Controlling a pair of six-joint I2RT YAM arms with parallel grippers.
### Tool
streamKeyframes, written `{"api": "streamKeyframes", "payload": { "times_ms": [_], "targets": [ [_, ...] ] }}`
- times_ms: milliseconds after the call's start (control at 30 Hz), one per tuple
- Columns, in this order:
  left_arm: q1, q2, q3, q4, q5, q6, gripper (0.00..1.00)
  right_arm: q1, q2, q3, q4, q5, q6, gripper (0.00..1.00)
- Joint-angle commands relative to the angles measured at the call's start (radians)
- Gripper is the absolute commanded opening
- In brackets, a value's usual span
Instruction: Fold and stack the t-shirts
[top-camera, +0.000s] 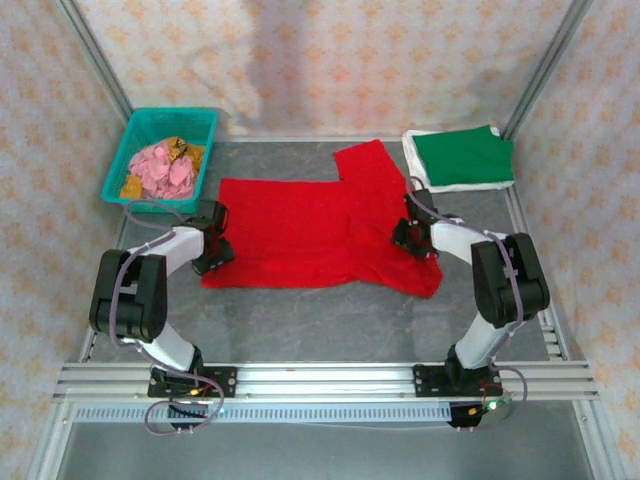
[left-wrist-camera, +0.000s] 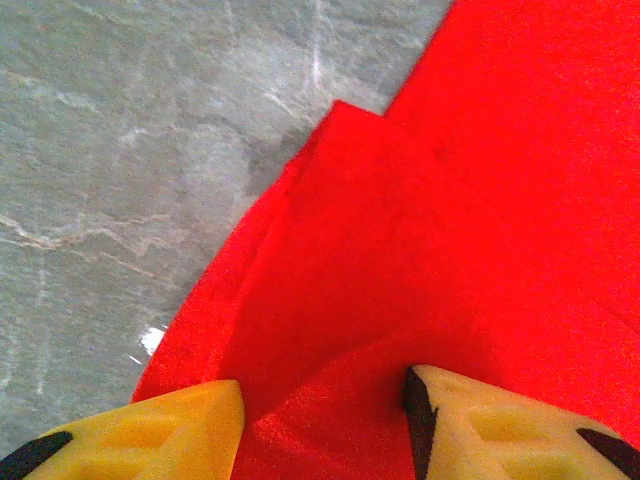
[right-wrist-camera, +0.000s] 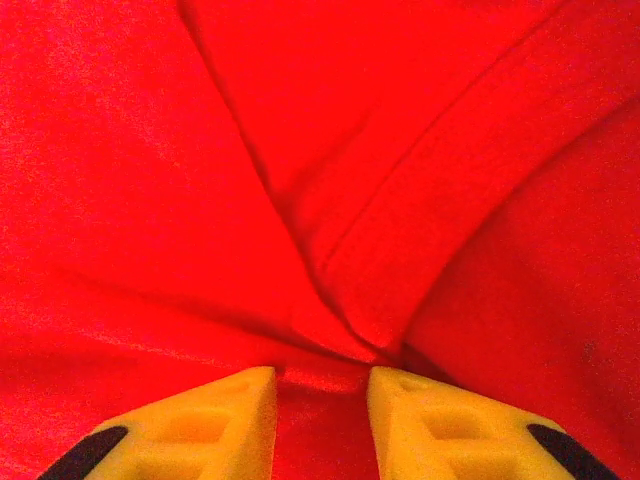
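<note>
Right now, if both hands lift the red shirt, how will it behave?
Likely floppy: the red shirt puckers into creases at the right hand. Probably light, since it is thin cloth lying flat on the table. Lifted at two spots, its middle would likely sag.

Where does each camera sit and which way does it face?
Top external: above, behind the bases, facing down at the table; both arms, left gripper and right gripper on the red t-shirt.
Left wrist: wrist-mounted, faces down past its fingers at the shirt's edge and table.
Right wrist: likewise, faces down past its fingers at creased red cloth.
Shared: the red t-shirt.
</note>
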Motion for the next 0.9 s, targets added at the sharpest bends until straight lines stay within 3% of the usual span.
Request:
{"api": "streamKeyframes", "payload": {
  "times_ms": [0,200,367,500,667,867],
  "targets": [
    [0.012,-0.016,-0.03,-0.033,-0.018,-0.006,0.48,-0.029,-0.032,-0.074,-0.006,0.058,0.044,0.31],
    [-0.007,-0.032,0.027,-0.085,-0.02,0.013,0.49,-0.029,-0.097,-0.049,-0.023,0.005,0.004,0.33],
    [-0.127,-0.143,0.043,-0.181,-0.114,0.005,0.5,0.022,-0.239,-0.065,-0.135,0.002,-0.033,0.38],
    [-0.197,-0.229,-0.015,-0.191,-0.085,-0.045,0.5,0.105,-0.333,-0.136,-0.177,-0.007,0.004,0.39],
    [-0.202,-0.251,-0.136,-0.1,-0.033,-0.108,0.51,0.155,-0.353,-0.254,-0.118,-0.046,0.104,0.39],
    [-0.186,-0.158,-0.155,-0.097,-0.042,-0.135,0.51,0.153,-0.304,-0.285,-0.176,0.044,0.141,0.39]
  ]
}}
